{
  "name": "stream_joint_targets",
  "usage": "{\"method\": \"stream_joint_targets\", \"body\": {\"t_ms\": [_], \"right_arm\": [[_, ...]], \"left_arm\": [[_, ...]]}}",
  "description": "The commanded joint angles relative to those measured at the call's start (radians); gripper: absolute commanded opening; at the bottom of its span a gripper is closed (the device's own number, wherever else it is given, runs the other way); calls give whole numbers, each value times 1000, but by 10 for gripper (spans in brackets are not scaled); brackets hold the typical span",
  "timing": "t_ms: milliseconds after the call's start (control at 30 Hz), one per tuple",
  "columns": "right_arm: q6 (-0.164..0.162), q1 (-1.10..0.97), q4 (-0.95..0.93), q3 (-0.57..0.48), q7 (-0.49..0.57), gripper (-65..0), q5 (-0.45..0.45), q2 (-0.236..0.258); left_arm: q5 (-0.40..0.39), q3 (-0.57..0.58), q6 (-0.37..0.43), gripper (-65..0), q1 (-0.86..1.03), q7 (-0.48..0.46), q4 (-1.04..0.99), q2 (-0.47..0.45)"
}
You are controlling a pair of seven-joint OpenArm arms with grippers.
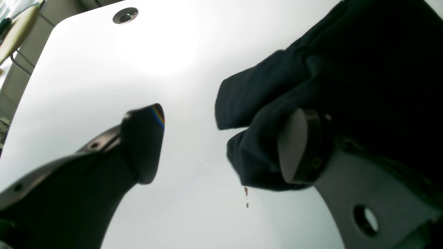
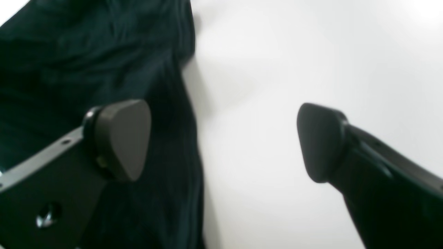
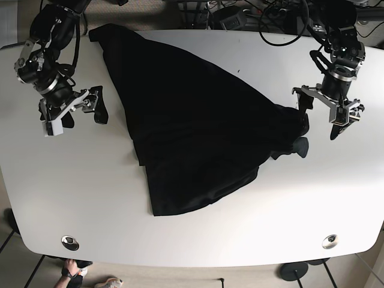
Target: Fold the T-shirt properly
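My right gripper (image 3: 75,114) sits at the base view's left edge, jaws spread and empty, the fabric edge just beside one pad (image 2: 121,138) in its wrist view. The dark T-shirt (image 3: 192,132) lies crumpled on the white table (image 3: 198,240), its long axis running from 11 o'clock down toward 5 o'clock, one bunched sleeve (image 3: 297,144) reaching out at 3 o'clock. My left gripper (image 3: 330,111) hovers at the right, jaws released, holding nothing; in its wrist view the sleeve bunch (image 1: 263,114) lies against one pad (image 1: 294,145). Judgement: the sleeve lies toward 8 o'clock of my left gripper, the nearer arm for it. Folding is not yet begun.
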Motion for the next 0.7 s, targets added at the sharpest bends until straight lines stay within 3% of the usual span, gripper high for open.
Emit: {"method": "stream_joint_targets", "body": {"t_ms": [33,133,233,367,500,567,700], "right_arm": [[-1,30,0,-32,17,0,17,15],[-1,46,-3,-90,17,0,17,15],[-1,47,-3,-141,17,0,17,12],[-1,73,-3,-242,17,0,17,7],[-1,152,-49,-382,19,0,17,10],[-1,258,-143,-486,20,0,17,7],[-1,397,-289,-685,122,0,17,7]], "left_arm": [[-105,-17,-76,-181,21,-30,19,-28],[-176,-4,-227,-183,24,134,20,-43],[-226,-7,-257,-185,23,320,20,-44],[-292,-86,-257,-185,23,393,20,-38],[-416,-165,-257,-185,24,475,25,-44],[-502,-284,-257,-185,21,522,26,-44],[-525,-406,-257,-185,-25,528,23,-44]]}}
